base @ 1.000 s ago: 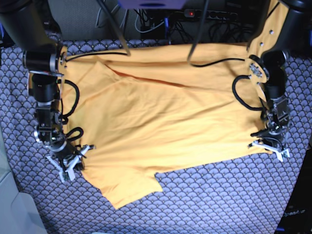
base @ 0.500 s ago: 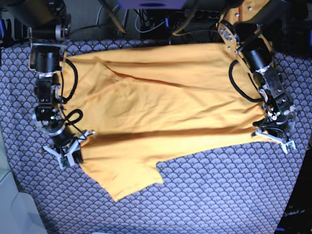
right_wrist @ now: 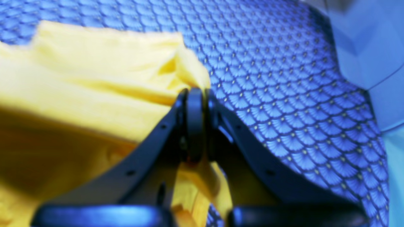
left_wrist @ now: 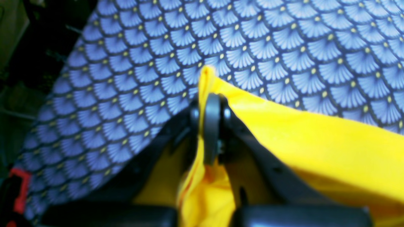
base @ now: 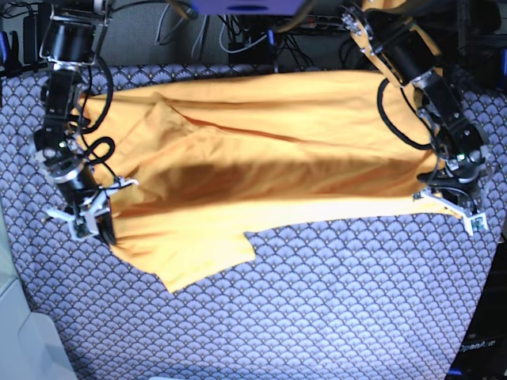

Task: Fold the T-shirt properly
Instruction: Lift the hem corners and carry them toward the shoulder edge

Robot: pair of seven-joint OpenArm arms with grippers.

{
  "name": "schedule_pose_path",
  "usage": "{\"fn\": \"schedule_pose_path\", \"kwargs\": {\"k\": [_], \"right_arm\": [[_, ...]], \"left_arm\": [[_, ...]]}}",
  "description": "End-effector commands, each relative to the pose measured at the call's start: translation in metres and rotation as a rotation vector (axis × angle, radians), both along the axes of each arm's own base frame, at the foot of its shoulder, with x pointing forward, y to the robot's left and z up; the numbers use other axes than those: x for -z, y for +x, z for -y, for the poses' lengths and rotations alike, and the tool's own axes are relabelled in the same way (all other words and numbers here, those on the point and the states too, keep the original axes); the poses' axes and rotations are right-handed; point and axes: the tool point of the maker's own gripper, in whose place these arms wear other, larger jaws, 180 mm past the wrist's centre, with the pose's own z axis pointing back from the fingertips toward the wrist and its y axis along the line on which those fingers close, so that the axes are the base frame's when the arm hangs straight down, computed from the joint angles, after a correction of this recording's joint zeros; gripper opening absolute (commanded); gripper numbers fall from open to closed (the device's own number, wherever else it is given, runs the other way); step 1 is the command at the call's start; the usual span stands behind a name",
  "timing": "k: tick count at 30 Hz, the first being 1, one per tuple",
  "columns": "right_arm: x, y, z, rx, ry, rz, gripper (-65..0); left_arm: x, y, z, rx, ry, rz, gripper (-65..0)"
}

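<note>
Cloth hangs taut between the two arms: the T-shirt (base: 261,158) is spread across the tabletop (base: 341,309), whose blue-grey scallop-patterned cover shows all around it. In the base view, the near edge is lifted, and a dark shadow runs under the raised middle of the garment. The far edge lies flat near the back of the tabletop. One sleeve (base: 198,257) droops toward the front, just inside the corner held by the right arm.

The right gripper (right_wrist: 195,94) has its jaws pressed together on a bunched fold of yellow cloth, which the right wrist view shows poking out past the tips. The left gripper (left_wrist: 210,94) likewise pinches a thin edge of the T-shirt (left_wrist: 300,132) between its jaws, with fabric trailing down inside the frame.

As a judgement, the fold looks barely begun. Both near corners are gripped and raised, which suits carrying that edge over toward the far side, but no layer yet lies doubled on another. The sleeves are not tucked, and every later fold remains to do.
</note>
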Motion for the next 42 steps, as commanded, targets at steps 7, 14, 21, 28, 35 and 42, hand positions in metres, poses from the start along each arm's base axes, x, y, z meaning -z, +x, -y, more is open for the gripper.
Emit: {"fn": "schedule_pose_path", "kwargs": {"k": [7, 14, 21, 28, 35, 42], "right_arm": [[-0.021, -0.031, 0.020, 0.058, 0.031, 0.065, -65.0], [-0.019, -0.066, 0.012, 0.072, 0.027, 0.052, -65.0], [-0.016, -0.093, 0.005, 0.066, 0.054, 0.032, -65.0], [-0.013, -0.111, 0.018, 0.106, 0.061, 0.015, -65.0], [-0.003, -0.128, 0.023, 0.123, 0.054, -0.028, -65.0], [-0.015, -0.149, 0.012, 0.112, 0.084, -0.019, -65.0]], "left_arm": [[-0.024, -0.012, -0.003, 0.061, 0.047, -0.015, -65.0], [-0.006, -0.033, -0.002, 0.106, 0.058, -0.095, -65.0], [-0.002, -0.038, -0.005, 0.186, 0.098, -0.148, -65.0], [-0.012, -0.035, -0.015, 0.231, 0.149, -0.156, -65.0], [-0.018, -0.026, -0.012, 0.295, 0.202, -0.175, -65.0], [-0.006, -0.031, -0.009, 0.304, 0.182, -0.200, -65.0]]}}
